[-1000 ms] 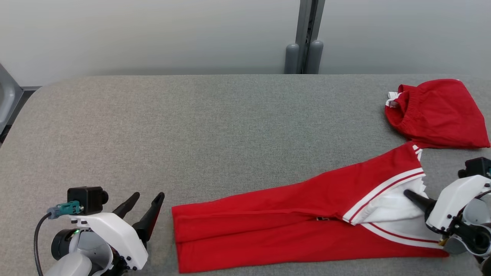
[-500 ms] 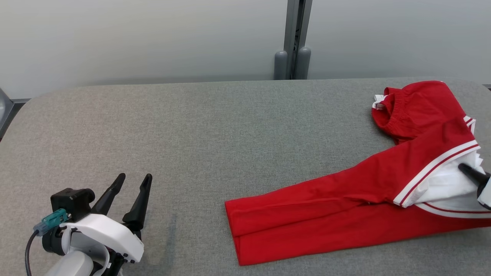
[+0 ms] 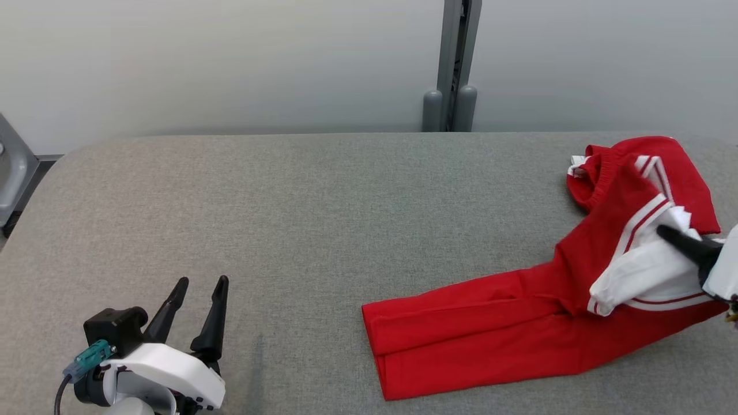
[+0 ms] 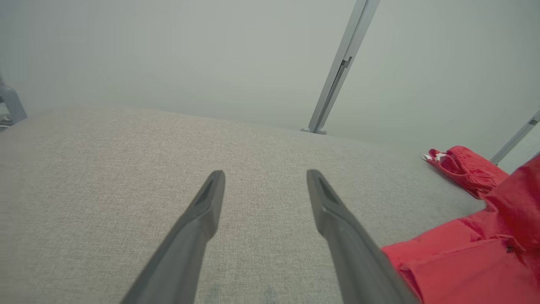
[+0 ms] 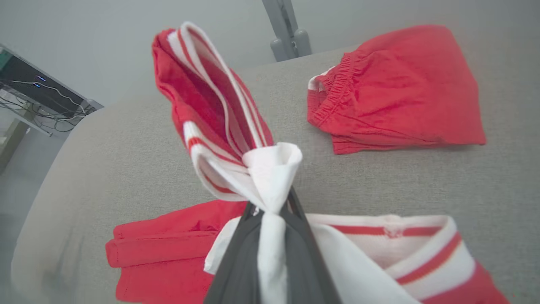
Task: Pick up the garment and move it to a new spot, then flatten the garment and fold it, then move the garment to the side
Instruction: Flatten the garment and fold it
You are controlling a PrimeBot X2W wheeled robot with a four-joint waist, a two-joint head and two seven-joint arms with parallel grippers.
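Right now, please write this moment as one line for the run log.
step: move garment | right fingers: shut on garment's white edge, lifted | left fingers: open, empty, above table | red shorts: on table

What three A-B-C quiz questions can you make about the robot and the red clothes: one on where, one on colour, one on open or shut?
1. Where do the shorts lie?
A) on the floor
B) on the table's right end
C) on a chair

2. What colour is the bit of shirt that the right gripper pinches?
A) white
B) blue
C) green

3. How is the left gripper?
A) shut on the shirt
B) shut on nothing
C) open

Answers:
1 B, they rest on the grey table, far right in the head view.
2 A, white cloth bunches between its fingers.
3 C, its fingers stand apart over bare table.
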